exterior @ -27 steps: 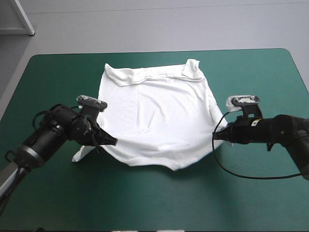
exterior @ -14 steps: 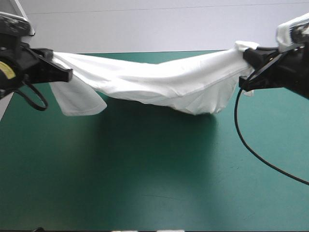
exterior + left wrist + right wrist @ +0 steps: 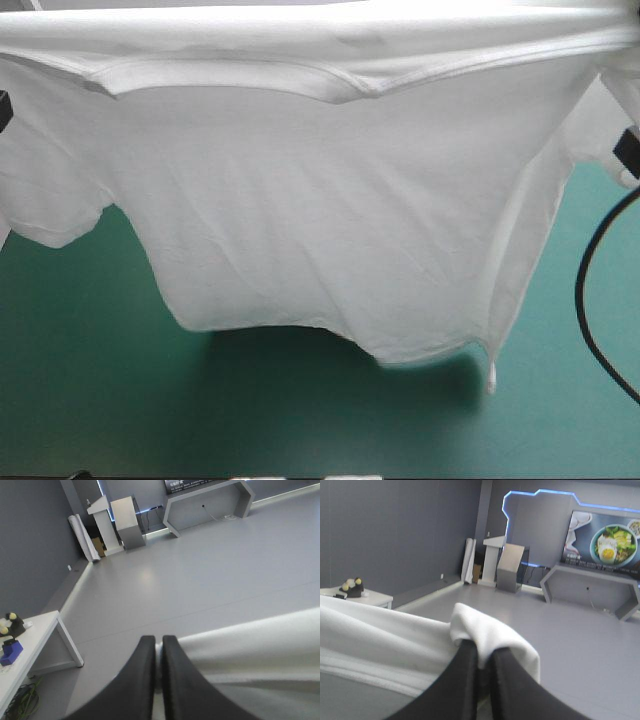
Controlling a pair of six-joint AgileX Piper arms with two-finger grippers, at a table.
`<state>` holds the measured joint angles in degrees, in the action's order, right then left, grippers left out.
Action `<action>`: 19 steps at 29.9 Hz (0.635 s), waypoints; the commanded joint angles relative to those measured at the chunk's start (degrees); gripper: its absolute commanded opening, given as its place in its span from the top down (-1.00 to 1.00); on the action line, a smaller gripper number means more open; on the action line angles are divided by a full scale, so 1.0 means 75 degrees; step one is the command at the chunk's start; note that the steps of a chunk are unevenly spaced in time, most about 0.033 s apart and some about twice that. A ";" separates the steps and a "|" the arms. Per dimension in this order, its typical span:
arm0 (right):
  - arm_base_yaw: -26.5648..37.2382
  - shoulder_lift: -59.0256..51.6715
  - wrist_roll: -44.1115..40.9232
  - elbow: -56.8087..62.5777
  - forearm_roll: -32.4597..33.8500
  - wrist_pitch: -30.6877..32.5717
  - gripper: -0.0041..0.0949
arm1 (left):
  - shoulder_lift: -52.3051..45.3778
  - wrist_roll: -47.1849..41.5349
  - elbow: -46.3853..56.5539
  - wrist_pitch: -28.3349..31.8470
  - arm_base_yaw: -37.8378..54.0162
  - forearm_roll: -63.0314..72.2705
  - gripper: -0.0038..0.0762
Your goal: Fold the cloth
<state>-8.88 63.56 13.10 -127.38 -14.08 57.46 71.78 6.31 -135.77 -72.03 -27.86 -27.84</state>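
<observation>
The teal-green bench [image 3: 100, 400] lies bare in front. Above it the T-shirt [image 3: 330, 200] hangs spread wide, collar uppermost. The left pincer [image 3: 158, 641] and right pincer [image 3: 482, 649], 2 in all, each pinch its top edge, nearly closed. Just before, it sagged lower as a bunched band.

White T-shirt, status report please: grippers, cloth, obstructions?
Left gripper shut on the white short-sleeved T-shirt. Right gripper shut on it too. Shirt hangs spread between them over the teal-green table cover. No obstruction in view.
</observation>
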 commanded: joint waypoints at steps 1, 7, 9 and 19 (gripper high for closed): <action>0.0017 -0.0074 0.0070 -0.0432 0.0376 -0.0905 0.95 | -0.0028 0.0155 -0.0341 -0.0125 -0.0026 -0.0862 0.92; 0.0017 0.0075 0.0202 -0.0418 0.0514 -0.1286 0.95 | 0.0085 0.0364 -0.0580 0.0398 -0.0026 -0.1131 0.92; 0.0017 0.0243 0.0202 -0.0407 0.0610 -0.1211 0.95 | 0.0251 0.0378 -0.0580 0.0438 -0.0026 -0.1168 0.92; 0.0017 0.2107 0.0143 -0.0407 0.0969 -0.0687 0.95 | 0.2582 0.0670 -0.0580 0.0732 -0.0026 -0.0881 0.92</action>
<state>-8.99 75.81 14.01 -129.63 -9.65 56.35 87.83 11.41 -139.51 -70.97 -27.97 -32.90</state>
